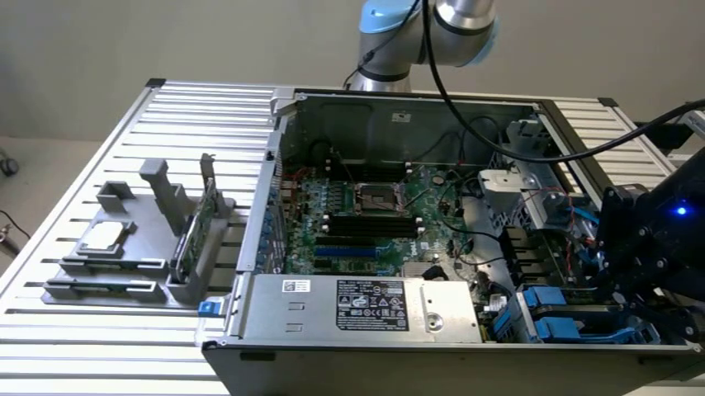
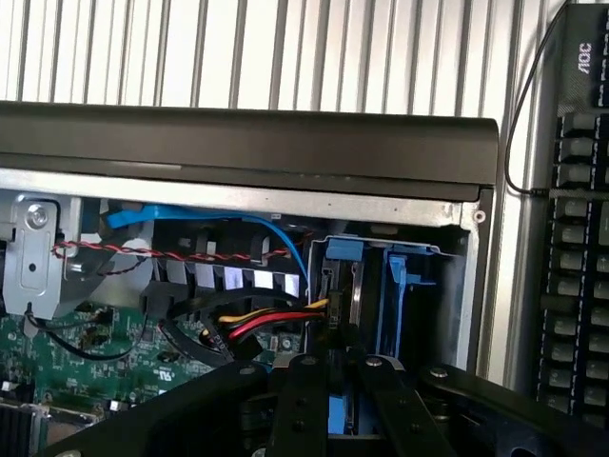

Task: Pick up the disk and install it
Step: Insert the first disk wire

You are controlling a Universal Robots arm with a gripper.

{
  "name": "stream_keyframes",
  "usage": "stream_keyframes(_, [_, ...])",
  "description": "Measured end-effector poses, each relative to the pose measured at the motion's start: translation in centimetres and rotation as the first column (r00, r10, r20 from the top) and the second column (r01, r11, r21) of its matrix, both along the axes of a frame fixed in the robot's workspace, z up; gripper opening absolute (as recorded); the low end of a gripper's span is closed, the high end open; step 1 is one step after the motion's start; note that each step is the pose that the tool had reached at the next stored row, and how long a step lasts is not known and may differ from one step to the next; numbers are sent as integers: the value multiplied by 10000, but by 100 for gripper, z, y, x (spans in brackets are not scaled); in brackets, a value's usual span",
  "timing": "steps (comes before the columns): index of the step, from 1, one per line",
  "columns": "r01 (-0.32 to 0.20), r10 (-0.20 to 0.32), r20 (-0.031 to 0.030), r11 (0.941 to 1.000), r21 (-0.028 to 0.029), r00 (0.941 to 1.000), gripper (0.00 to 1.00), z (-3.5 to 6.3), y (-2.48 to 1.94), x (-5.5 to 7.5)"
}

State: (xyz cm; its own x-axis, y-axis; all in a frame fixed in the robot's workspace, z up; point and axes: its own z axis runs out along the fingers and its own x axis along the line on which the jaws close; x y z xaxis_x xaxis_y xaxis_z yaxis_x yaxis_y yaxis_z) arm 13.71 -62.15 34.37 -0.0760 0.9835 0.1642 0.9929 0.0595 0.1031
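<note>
Exterior view, 9 o'clock: a grey fixture [image 1: 121, 247] is noted on the slatted worktop [image 1: 198, 107]. A square silver chip [image 1: 102, 237] is laid flat on it and a green circuit card [image 1: 190, 235] is stood on edge beside.

Centre: an open computer case [image 1: 276, 165], motherboard [image 1: 364, 214] exposed, power supply [image 1: 364, 305] at 6 o'clock.

4 o'clock: the drive bay [image 2: 460, 281]. The disk [image 2: 343, 251] is seated upright there in its blue carrier. The hand [image 2: 344, 369] is closed narrowly on the carrier's edge.
</note>
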Motion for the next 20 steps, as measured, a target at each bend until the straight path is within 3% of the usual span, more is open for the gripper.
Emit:
stream_keyframes(6, [31,-31,54,10000,-1,10000,17,-4,37,0])
stream_keyframes(15, [55,-55,196,10000,-2,9998,17,-25,40,0])
stream_keyframes(20, [60,-60,202,10000,-1,9998,17,-26,40,-2])
